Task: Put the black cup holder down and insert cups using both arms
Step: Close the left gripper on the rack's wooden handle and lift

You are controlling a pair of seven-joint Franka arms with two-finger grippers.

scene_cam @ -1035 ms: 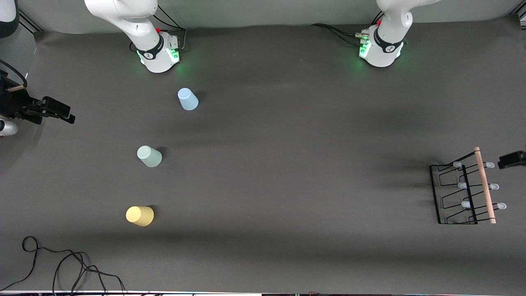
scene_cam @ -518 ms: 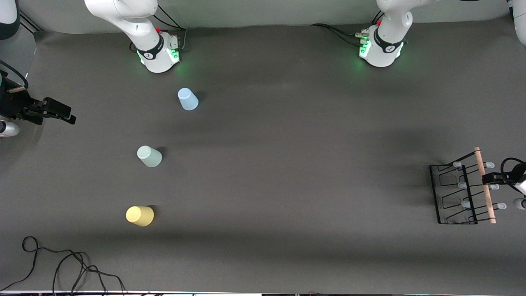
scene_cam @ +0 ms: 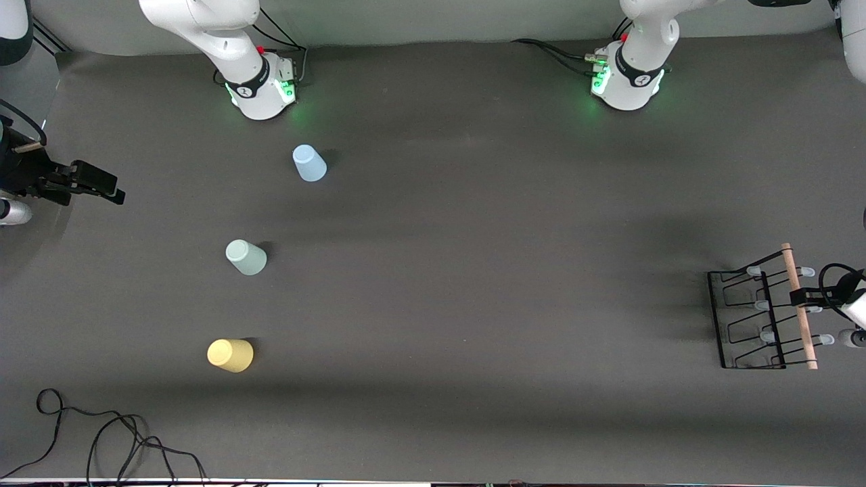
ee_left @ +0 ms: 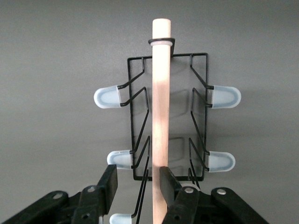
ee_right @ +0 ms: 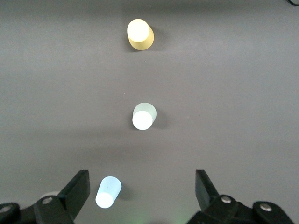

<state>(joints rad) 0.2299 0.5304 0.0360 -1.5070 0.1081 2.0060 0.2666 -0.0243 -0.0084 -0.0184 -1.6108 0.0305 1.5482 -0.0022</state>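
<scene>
Progress: nothing placed yet; black wire cup holder with wooden rod handle [scene_cam: 761, 319] unmoved
Left gripper [ee_left: 136, 179]: open astride rod
Right gripper [ee_right: 140, 185]: open, waiting
Three pale plastic cups [scene_cam: 245, 258]: uninserted

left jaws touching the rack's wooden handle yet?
Cannot tell. In the left wrist view the left gripper straddles the wooden handle, open; one jaw overlaps it, the other shows a gap.

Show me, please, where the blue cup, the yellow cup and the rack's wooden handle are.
blue cup [scene_cam: 310, 164]: front view, on its side wall.
yellow cup [scene_cam: 231, 355]: front view, on its side wall.
wooden handle [ee_left: 160, 98]: left wrist view, mid-rod.
</scene>
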